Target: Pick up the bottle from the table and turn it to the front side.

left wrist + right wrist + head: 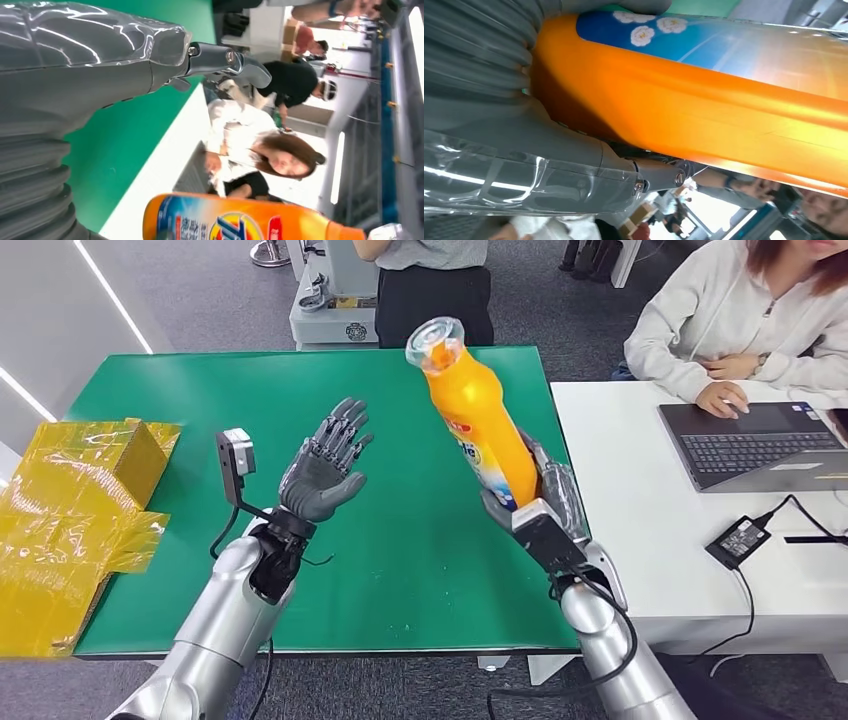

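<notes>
The right hand (545, 502) grips the base of the orange plastic bottle (476, 411), held tilted above the green table (420, 580). The left hand (325, 468) is empty, fingers spread, alongside.

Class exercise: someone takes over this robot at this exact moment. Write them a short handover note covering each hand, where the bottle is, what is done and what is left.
Right hand: grips the orange bottle by its lower end, lifted off the green table, tilted, cap end up and away from the robot.
Left hand: holds nothing, fingers spread, raised over the table, apart from the bottle.
Done: bottle picked up.
Left: check the label; part of it faces the left hand. Turn the bottle until the front side shows.
</notes>
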Controlling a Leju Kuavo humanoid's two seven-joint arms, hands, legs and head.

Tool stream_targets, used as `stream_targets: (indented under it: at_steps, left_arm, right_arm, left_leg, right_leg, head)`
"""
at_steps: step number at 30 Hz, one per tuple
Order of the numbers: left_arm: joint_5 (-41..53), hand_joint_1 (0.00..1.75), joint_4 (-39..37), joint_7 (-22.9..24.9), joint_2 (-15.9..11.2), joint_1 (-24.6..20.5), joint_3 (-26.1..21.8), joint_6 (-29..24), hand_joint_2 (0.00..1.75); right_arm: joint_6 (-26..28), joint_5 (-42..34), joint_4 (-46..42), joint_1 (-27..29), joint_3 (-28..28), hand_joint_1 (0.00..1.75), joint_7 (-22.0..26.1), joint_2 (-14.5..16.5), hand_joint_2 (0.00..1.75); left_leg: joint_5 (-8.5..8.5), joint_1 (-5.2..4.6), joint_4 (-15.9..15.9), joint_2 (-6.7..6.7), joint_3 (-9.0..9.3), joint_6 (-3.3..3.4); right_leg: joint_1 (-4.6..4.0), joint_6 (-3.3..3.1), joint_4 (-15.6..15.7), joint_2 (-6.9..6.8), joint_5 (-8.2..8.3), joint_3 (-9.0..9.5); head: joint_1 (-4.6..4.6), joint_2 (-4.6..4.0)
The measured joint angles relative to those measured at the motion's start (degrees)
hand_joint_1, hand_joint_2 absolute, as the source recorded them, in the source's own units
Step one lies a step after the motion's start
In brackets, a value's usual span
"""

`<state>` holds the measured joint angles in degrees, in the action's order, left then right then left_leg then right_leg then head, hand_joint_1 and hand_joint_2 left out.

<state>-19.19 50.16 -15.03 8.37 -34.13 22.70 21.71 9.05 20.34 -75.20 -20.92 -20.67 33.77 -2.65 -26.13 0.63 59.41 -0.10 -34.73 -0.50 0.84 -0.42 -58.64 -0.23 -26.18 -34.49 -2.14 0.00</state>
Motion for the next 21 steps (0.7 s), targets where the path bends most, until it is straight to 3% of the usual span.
stream_targets:
  at_steps: [9, 21]
  left_arm:
    - [-1.9, 0.00, -2.6, 0.1, 0.3, -3.4, 1.8, -0.6, 1.75]
    - [-0.4, 0.00, -2.3, -1.5, 0.5, -4.8, 4.7, -2.4, 1.75]
  right_arm:
    - [-2.0, -0.2, 6.6, -9.0, -2.2, 1.75, -1.4, 2.9, 1.75]
    - [-6.1, -1.9, 17.4, -15.1, -2.4, 1.75, -2.0, 6.9, 1.75]
  left_leg:
    - [0.00, 0.00, 0.0, -0.01, -0.06, -0.01]
    - [0.00, 0.00, 0.0, -0.01, -0.07, -0.01]
  right_leg:
    - [0.00, 0.00, 0.0, -0.01, -0.01, -0.06]
    - [-0.01, 0.00, 0.0, -0.01, 0.00, -0.06]
  head:
    - [0.01, 0.00]
    - [0.01, 0.00]
